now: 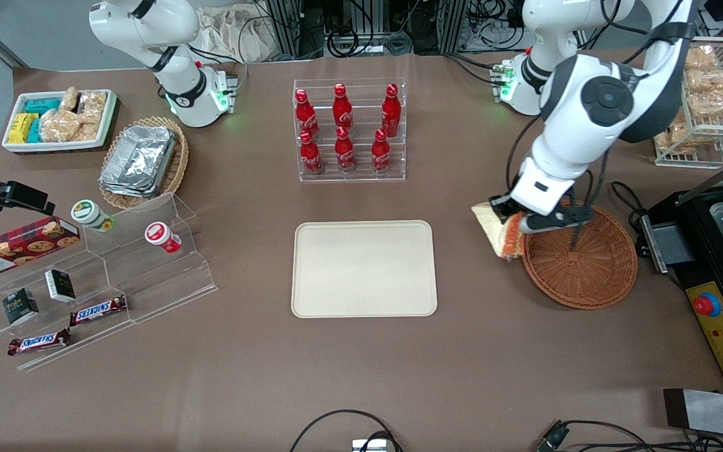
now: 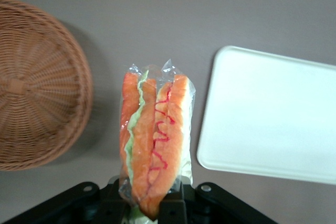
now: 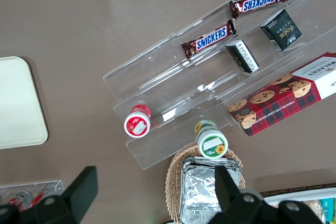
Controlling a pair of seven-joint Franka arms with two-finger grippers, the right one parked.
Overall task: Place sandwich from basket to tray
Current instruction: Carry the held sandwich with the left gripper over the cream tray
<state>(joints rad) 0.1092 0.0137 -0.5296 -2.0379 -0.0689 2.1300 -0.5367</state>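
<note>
Right then, your left gripper was closed around the sandwich, its two black fingers pinching the wrapped wedge from either side near one end. You had it lifted clear of the table, hanging just beside the rim of the basket on the side toward the tray. Through your wrist camera the sandwich showed its filled edge: orange layers, a thin green strip and a squiggle of red, all inside clear wrap that crinkled to a peak at the free end. That same view showed brown table under the sandwich, with the basket to one side and the tray to the other, the sandwich touching neither. From the front you could see the basket sitting toward the working arm's end of the table and the tray in the middle, well apart from the basket. Farther from the front camera than the tray stood a clear rack of red cola bottles. Toward the parked arm's end lay a clear stepped stand with chocolate bars, small boxes and two little cups, a tan oval basket of foil containers, and a white bin of snacks.
</note>
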